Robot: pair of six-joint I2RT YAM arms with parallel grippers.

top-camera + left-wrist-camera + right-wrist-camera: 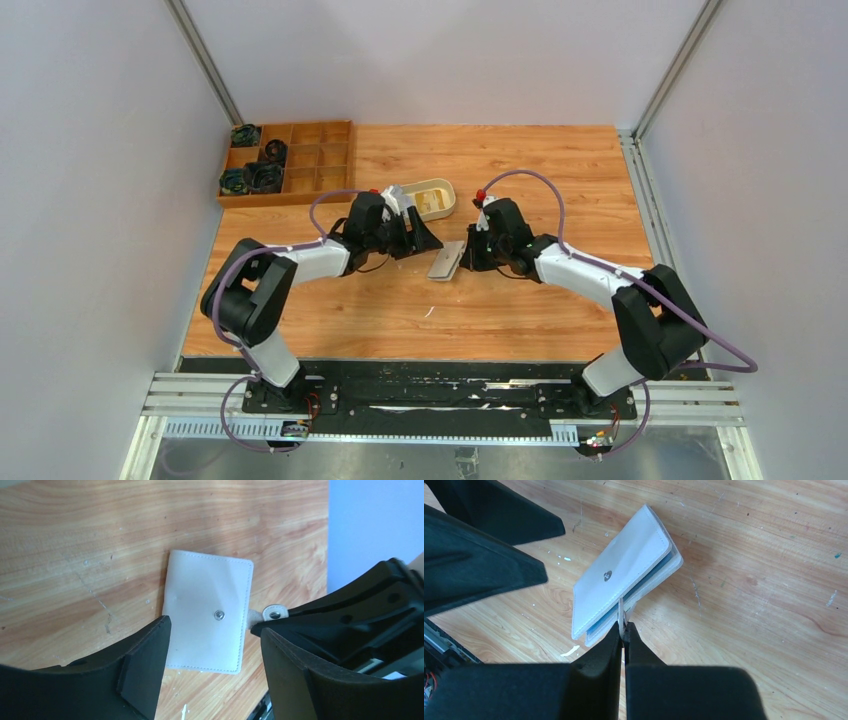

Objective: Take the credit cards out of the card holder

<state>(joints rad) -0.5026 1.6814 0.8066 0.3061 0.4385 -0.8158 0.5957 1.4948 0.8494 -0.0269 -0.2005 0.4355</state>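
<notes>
**Card holder: tab pinched**

1 beige card holder (pixel 624 575), snap undone, on the wooden table (pixel 520 160) between 2 grippers. Right gripper (pixel 624 630) is clenched on its snap tab (pixel 274 613). Left gripper (pixel 214 630) is released, jaws wide, close by.

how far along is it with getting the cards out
Done: snap tab unfastened. In hand: right pincer shut on that tab, tilting the card holder up, slightly agape; left pincer open near it. Left: pulling the cards, none seen out yet.
</notes>
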